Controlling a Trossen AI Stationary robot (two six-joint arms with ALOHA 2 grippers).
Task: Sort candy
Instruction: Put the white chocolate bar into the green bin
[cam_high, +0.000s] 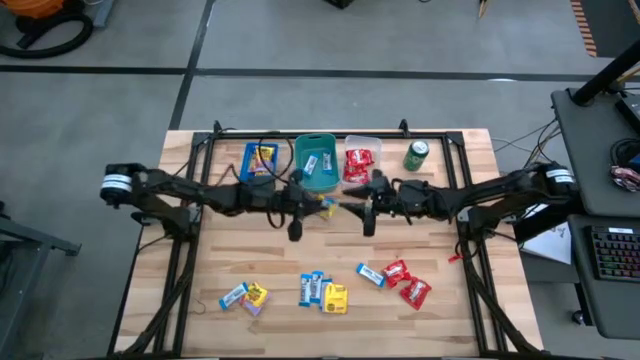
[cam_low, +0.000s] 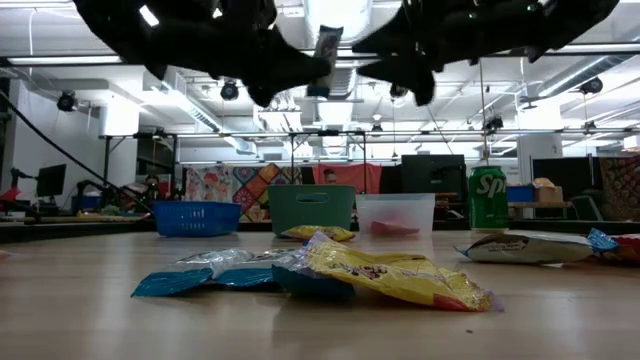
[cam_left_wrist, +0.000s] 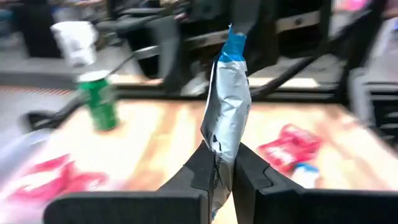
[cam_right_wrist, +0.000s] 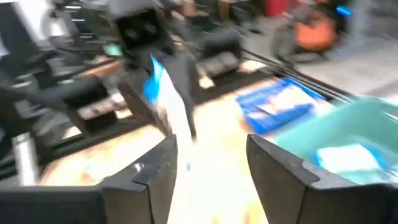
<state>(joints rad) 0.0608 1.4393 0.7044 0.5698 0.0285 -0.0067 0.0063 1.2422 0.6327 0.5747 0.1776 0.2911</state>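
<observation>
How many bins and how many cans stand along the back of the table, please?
Bins: 3 (blue plastic bin, teal plastic bin, clear plastic bin)
Cans: 1 (green soda can)
Total: 4

Left pincer (cam_left_wrist: 222, 171) clamped on a silver-and-blue candy packet (cam_left_wrist: 227, 118)

The packet stands upright at frame centre, blue end on top. A green can (cam_left_wrist: 101, 99) stands upper left on the wooden surface (cam_left_wrist: 161, 140); red candy (cam_left_wrist: 291, 144) lies right of centre, more red packets (cam_left_wrist: 46, 180) blurred lower left.
</observation>
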